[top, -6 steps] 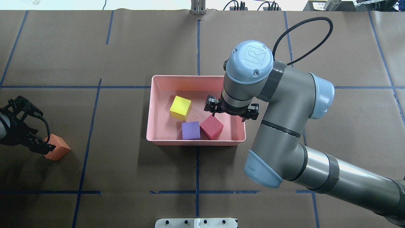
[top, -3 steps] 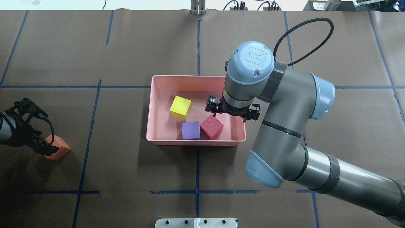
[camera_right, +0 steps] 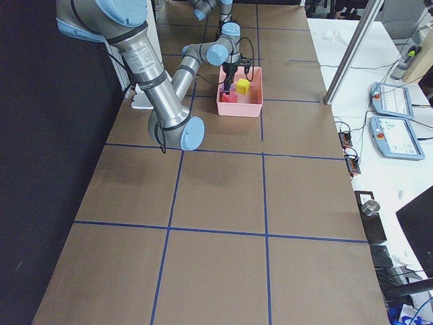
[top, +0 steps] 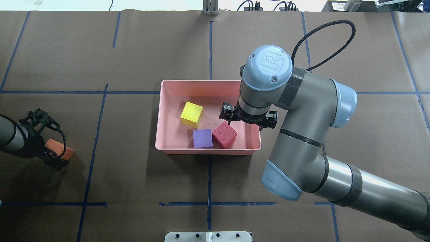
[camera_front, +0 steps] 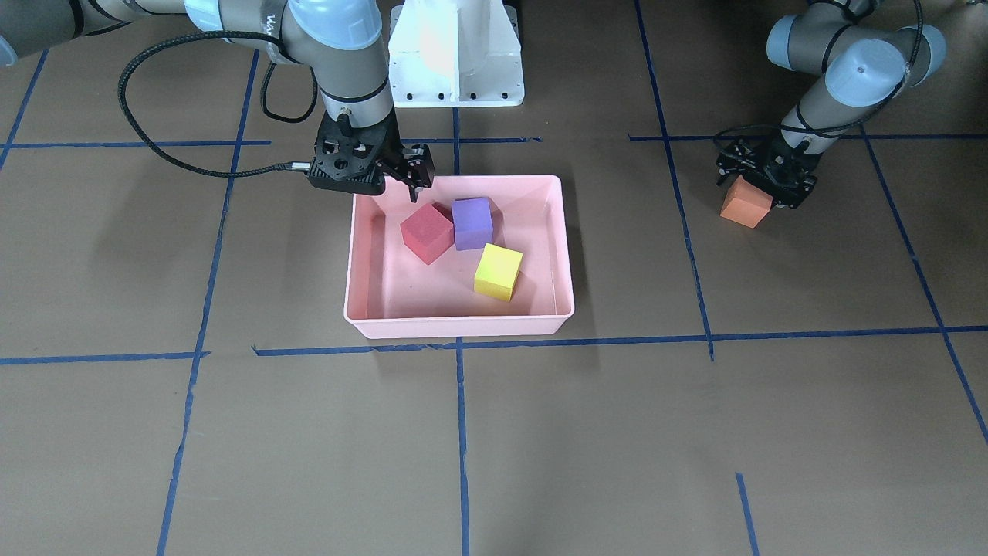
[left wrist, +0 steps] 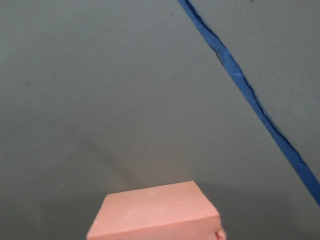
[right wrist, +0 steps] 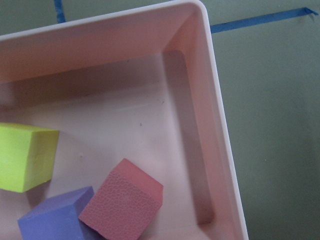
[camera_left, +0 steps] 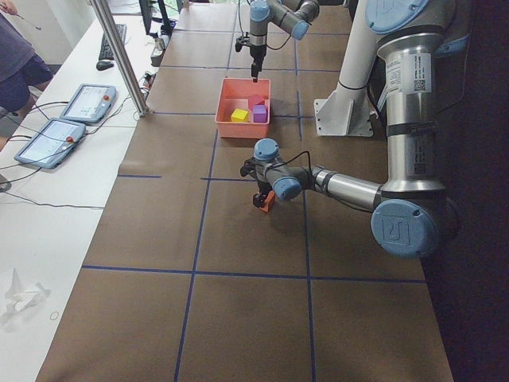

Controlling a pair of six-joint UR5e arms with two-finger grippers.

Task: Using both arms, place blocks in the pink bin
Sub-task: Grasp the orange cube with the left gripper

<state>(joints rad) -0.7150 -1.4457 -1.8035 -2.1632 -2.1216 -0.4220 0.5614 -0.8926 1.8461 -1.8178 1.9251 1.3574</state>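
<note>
- Hanging over the bin (top: 208,150), the right gripper (camera_front: 413,181) points straight down above the end on the robot's right. Its jaws are spread wide and grip nothing.
- The red block (top: 224,134) lies on the bin floor just below that gripper. It is turned at an angle to the walls and is clear of the fingers.
- The purple block (top: 202,138) sits against the red block's side, close to the bin wall nearest the robot.
- The yellow block (top: 191,114) stands nearer the bin's middle, just beside the purple one with a thin gap between them.
- The orange block (camera_front: 746,205) is outside the bin, well apart from it toward the robot's left of the table (top: 134,50), near a line of blue tape (top: 97,127).
- The left gripper (camera_front: 760,185) is down on the orange block, its jaws wide open.
- That block looks tilted in the front view; whether it has left the table is unclear.
- The left wrist view shows only the block's top at its bottom edge, with table and tape beyond.
</note>
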